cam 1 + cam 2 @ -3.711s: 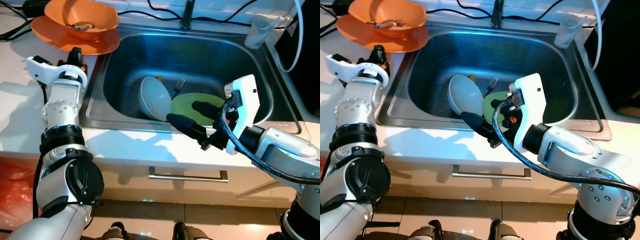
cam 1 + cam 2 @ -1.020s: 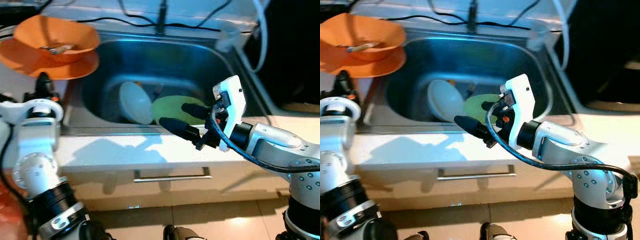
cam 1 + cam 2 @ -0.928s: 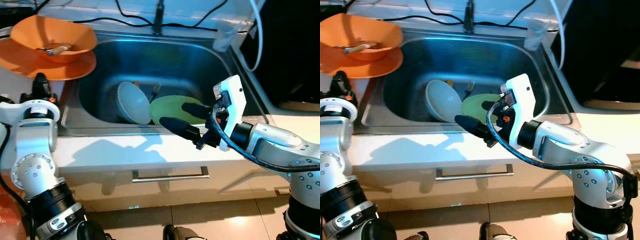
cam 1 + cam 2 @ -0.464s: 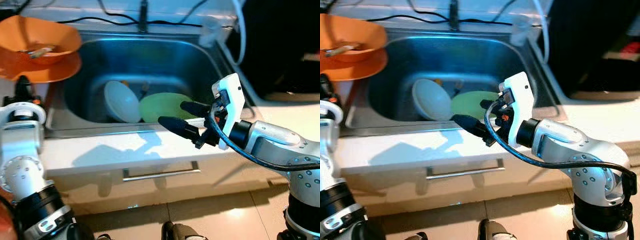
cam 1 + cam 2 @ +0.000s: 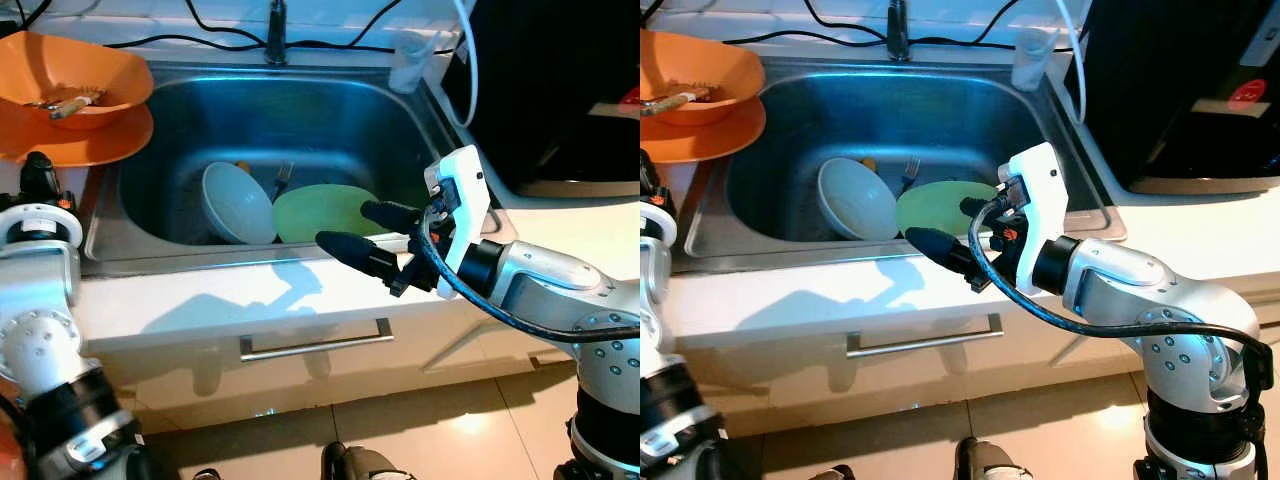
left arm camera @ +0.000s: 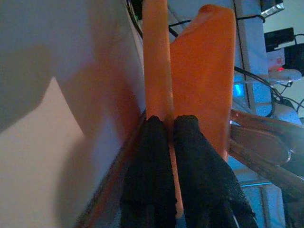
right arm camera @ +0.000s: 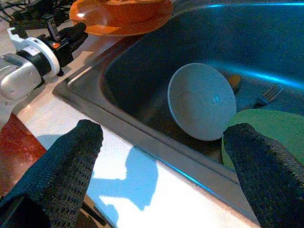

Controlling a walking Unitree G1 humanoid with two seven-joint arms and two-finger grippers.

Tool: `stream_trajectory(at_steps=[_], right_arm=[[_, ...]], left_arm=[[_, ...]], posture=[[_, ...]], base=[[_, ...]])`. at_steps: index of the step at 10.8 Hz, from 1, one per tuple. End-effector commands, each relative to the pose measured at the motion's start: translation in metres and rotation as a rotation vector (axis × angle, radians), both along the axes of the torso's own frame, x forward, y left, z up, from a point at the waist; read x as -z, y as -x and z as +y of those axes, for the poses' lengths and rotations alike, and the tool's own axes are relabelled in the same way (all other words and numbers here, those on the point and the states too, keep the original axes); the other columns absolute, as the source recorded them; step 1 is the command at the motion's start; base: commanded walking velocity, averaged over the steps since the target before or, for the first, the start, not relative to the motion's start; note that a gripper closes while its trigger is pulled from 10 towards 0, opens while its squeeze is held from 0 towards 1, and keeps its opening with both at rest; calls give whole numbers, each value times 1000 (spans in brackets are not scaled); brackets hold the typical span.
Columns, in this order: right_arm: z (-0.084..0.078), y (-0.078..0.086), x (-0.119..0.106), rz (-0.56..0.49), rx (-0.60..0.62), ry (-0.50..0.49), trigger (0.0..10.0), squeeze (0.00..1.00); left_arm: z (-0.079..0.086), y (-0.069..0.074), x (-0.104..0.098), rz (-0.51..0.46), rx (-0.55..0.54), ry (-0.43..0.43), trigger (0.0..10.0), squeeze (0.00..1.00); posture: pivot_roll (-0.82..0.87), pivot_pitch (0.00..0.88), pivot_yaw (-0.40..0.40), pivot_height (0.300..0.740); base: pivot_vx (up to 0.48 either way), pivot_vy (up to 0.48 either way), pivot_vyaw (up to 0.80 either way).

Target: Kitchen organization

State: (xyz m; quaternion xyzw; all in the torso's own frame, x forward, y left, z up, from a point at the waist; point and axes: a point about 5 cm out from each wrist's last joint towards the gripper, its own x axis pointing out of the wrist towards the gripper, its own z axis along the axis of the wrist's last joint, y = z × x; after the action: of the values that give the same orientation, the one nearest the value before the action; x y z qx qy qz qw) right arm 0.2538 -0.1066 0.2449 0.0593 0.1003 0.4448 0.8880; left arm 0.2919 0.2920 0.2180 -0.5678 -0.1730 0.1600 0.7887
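A steel sink [image 5: 330, 110] holds a pale grey bowl [image 5: 238, 203] on its side, a green plate [image 5: 325, 212] and a fork [image 5: 283, 178]. On the counter to its left an orange bowl [image 5: 70, 85] sits on an orange plate [image 5: 70, 145]. My right gripper [image 5: 352, 228] hovers open over the sink's front rim, near the green plate, with nothing between its fingers. My left gripper [image 5: 38, 175] is at the orange plate's near edge; in the left wrist view its fingers [image 6: 152, 137] are pressed together with the plate's rim [image 6: 156, 57] between them.
A faucet [image 5: 276, 20] and cables run along the back wall. A clear cup [image 5: 408, 62] stands at the sink's back right corner, beside a black appliance [image 5: 1180, 90]. A utensil [image 5: 62, 103] lies in the orange bowl. Below the counter is a drawer handle [image 5: 315, 338].
The camera has swung to the right, bringing the black appliance into sight. My right arm keeps the same pose, while my left gripper has moved to the orange plate's rim.
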Motion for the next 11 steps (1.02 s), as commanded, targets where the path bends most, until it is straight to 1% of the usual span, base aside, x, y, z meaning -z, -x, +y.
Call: stream_trajectory(at_steps=[1,2,3,5,6,8,11], right_arm=[[-2,1,2,1,11,8,10000,0],[0,1,2,2,7,0,10000,0],[5,3,1,-3,-22,-12,10000,0],[16,9,-2,-14,-87,-52,10000,0],[21,11,-1,-11,-109,-60,10000,0],[34,15,-1,-6,-165,-84,10000,0],[40,18,-3,-12,-192,-115,10000,0]], left_arm=[[21,14,79,297,-106,156,10000,0],[18,8,75,278,-94,164,10000,0],[14,2,70,262,-77,157,10000,0],[12,-4,64,240,-65,151,10000,0],[11,-5,64,239,-63,149,10000,0],[16,-3,63,240,-83,143,10000,0],[20,-2,58,219,-101,125,10000,0]], posture=[[-61,231,-224,740],[-62,231,-221,740],[-59,228,-218,740],[-52,223,-213,740],[-46,221,-211,740],[-38,220,-210,740],[-28,220,-205,740]], base=[[0,0,0],[0,0,0],[0,0,0],[0,0,0],[0,0,0],[0,0,0],[0,0,0]])
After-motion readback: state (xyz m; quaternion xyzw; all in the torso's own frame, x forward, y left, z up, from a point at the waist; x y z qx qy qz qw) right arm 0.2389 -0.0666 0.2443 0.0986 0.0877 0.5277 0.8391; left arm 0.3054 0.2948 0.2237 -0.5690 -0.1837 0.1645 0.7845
